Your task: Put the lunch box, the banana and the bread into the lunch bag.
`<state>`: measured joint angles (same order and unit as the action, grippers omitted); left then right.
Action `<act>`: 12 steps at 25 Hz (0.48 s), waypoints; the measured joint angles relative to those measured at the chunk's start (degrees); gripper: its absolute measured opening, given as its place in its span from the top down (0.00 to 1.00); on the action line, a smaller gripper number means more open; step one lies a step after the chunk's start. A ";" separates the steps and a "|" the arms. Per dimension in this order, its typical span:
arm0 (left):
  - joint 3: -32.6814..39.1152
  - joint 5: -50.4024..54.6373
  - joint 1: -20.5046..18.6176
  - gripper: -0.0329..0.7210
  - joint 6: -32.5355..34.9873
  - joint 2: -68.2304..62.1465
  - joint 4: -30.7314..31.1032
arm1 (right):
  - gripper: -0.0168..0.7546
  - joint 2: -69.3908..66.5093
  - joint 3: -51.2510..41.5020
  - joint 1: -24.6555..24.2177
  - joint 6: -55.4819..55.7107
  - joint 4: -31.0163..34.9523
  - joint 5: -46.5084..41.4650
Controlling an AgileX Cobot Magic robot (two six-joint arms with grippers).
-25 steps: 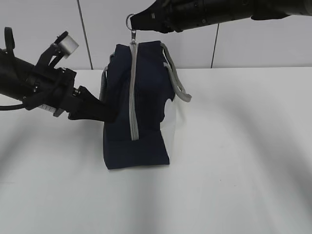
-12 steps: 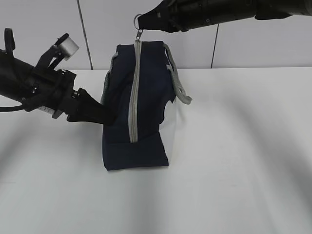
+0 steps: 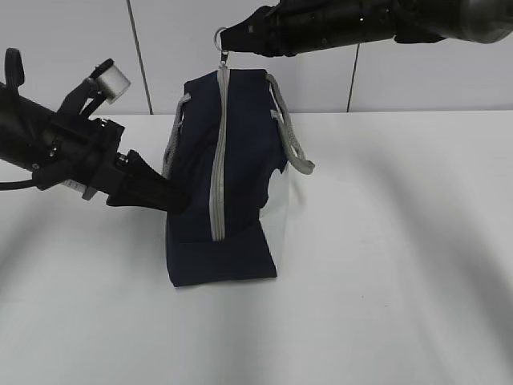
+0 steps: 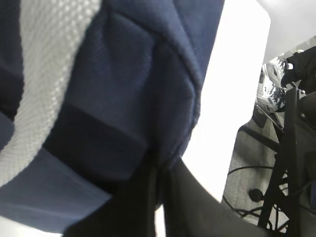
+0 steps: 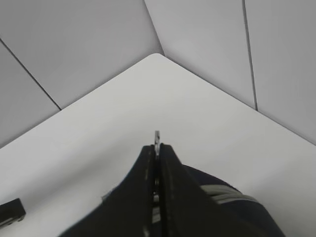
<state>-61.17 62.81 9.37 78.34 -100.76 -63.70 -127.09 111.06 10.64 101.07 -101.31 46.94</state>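
White table [image 3: 385, 265] fills the lower frame of the exterior view, grey panelled wall [image 3: 72, 48] behind.

Lunch bag [image 3: 228, 176] stands upright at centre-left of the frame – navy fabric, grey zipper [image 3: 216, 160] running up its near face from low on the bag to the top edge, white side panel [image 3: 287, 210] on its right, grey webbing handle [image 3: 290, 132] drooping down the right side.

Left gripper [image 3: 178, 200] comes in from the left edge, tips against the bag's left side at mid height. In the left wrist view its fingers [image 4: 185, 197] are pressed together with a fold of navy fabric pinched between them; a pale grey strap [image 4: 42, 74] crosses the upper left of that frame.

Right gripper [image 3: 228, 40] reaches in from the upper right, tip directly above the bag's top. Ring pull [image 3: 221, 35] sits at its tip – right wrist view shows the fingers [image 5: 170, 182] closed tight on a thin metal piece sticking out between them, bag top just visible at the bottom of that frame.
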 joint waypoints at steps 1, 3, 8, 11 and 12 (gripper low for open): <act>0.00 0.39 0.00 0.95 0.00 0.00 0.15 | 1.00 -0.89 0.72 0.00 0.13 0.00 -0.11; 0.00 0.92 0.00 0.95 0.00 0.00 0.27 | 1.00 -2.46 2.69 0.00 0.53 0.00 -0.03; 0.00 1.56 0.00 0.95 -0.06 0.00 1.23 | 1.00 -7.15 8.05 0.00 2.33 0.89 -0.15; 0.00 1.70 0.00 0.95 -0.06 0.00 2.57 | 1.00 -10.20 11.55 0.00 4.04 1.38 -0.25; 0.00 1.72 0.00 0.95 -0.06 0.00 2.92 | 1.00 -10.94 12.44 0.00 4.49 1.47 -0.25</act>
<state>-61.17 64.52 9.37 78.28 -100.76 -60.78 -138.03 123.50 10.64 105.56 -99.84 46.69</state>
